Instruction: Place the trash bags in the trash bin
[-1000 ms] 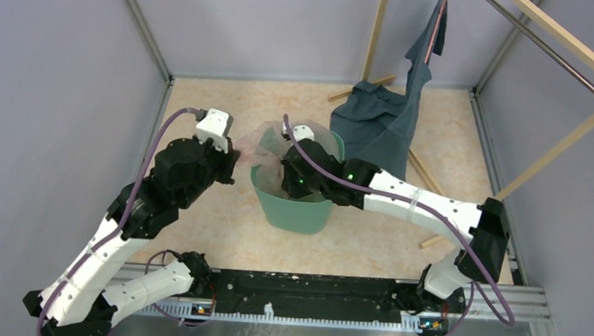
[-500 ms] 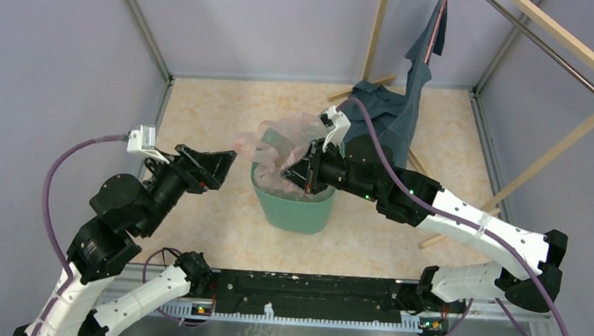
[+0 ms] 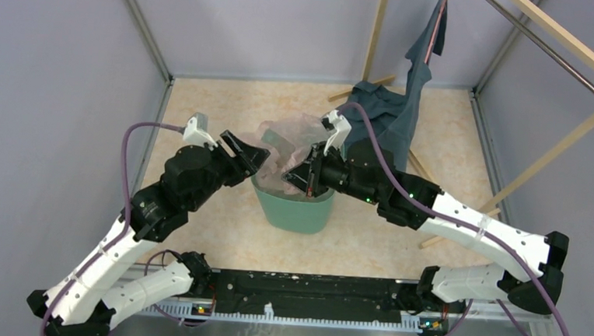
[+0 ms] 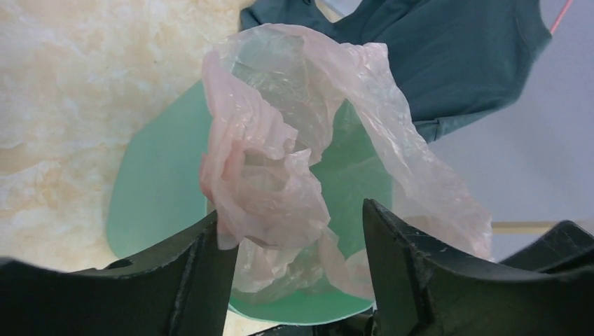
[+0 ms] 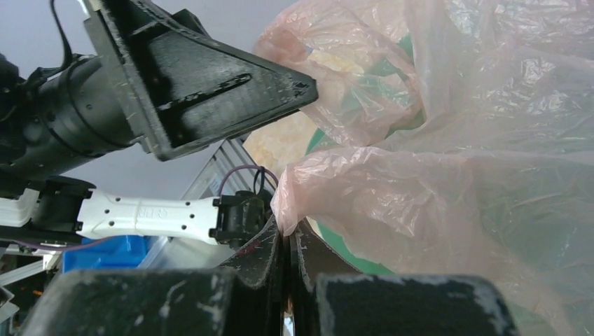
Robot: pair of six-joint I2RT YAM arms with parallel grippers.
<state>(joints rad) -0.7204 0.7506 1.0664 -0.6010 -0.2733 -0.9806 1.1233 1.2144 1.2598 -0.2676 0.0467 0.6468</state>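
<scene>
Right tool (image 5: 287,229) tight on trash bag (image 5: 448,189) edge

The thin translucent pale-pink plastic film bag (image 4: 280,175) is glossy, with whitish highlights along its wrinkles, and green shows through it. The squarish mint-green plastic bin (image 3: 291,210) is plain, without markings. The dark blue-grey cloth garment (image 3: 375,118) is one flat colour. The table (image 3: 204,100) has a cream-and-beige marbled pattern. The left arm (image 3: 110,242) and the right arm (image 3: 470,221) are white and black with purple cables; their jaws are matt black, flecked with pale scuffs.
</scene>
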